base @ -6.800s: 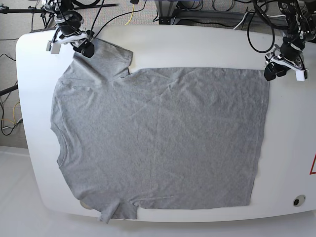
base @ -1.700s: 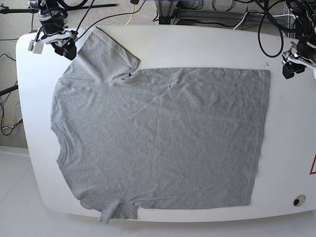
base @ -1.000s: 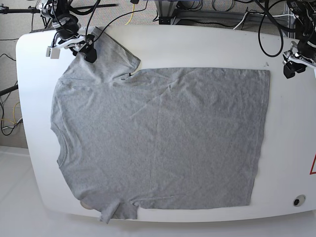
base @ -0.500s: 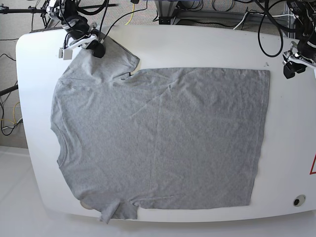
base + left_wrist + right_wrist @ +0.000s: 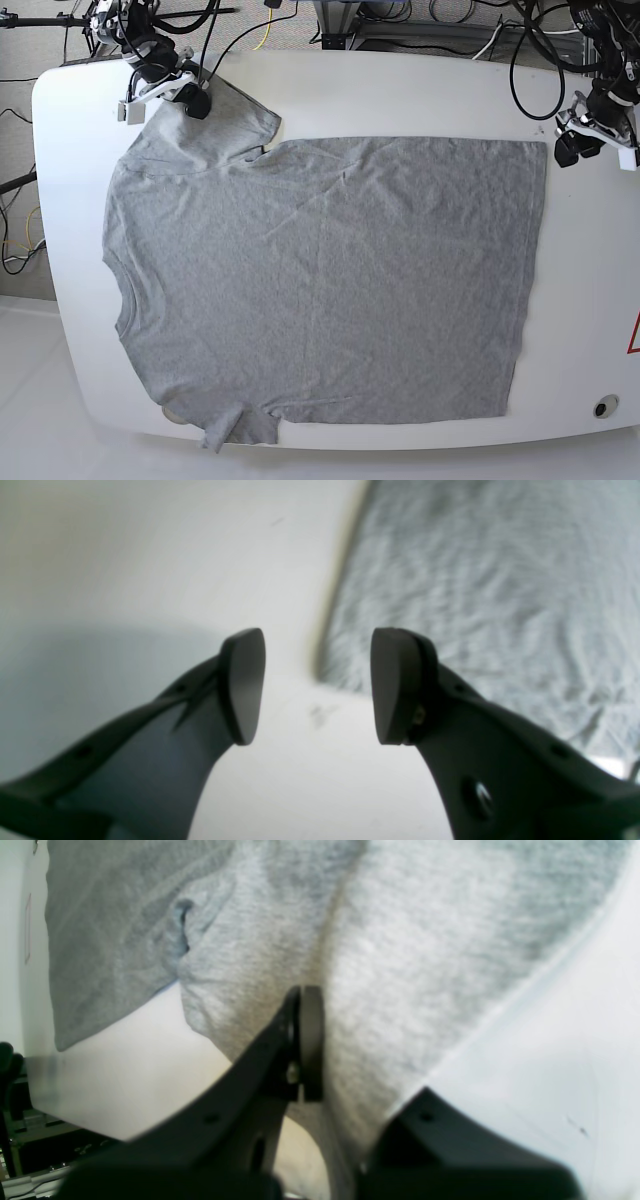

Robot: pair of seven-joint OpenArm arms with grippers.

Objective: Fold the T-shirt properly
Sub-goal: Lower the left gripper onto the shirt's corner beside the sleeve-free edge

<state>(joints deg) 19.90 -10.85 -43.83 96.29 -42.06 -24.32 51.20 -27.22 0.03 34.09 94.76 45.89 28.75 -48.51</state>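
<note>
T-shirt (image 5: 320,280) flat on tabletop (image 5: 400,90). Right gripper (image 5: 345,1080) fingers clamped on sleeve (image 5: 225,120); left gripper (image 5: 317,685) fingers apart, near hem corner, holding nothing.

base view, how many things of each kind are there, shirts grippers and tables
T-shirt: 1, grey, spread flat
Grippers: 2, the right gripper shut on the far sleeve, the left gripper open near the hem corner
Table: 1, white
Total: 4
</note>
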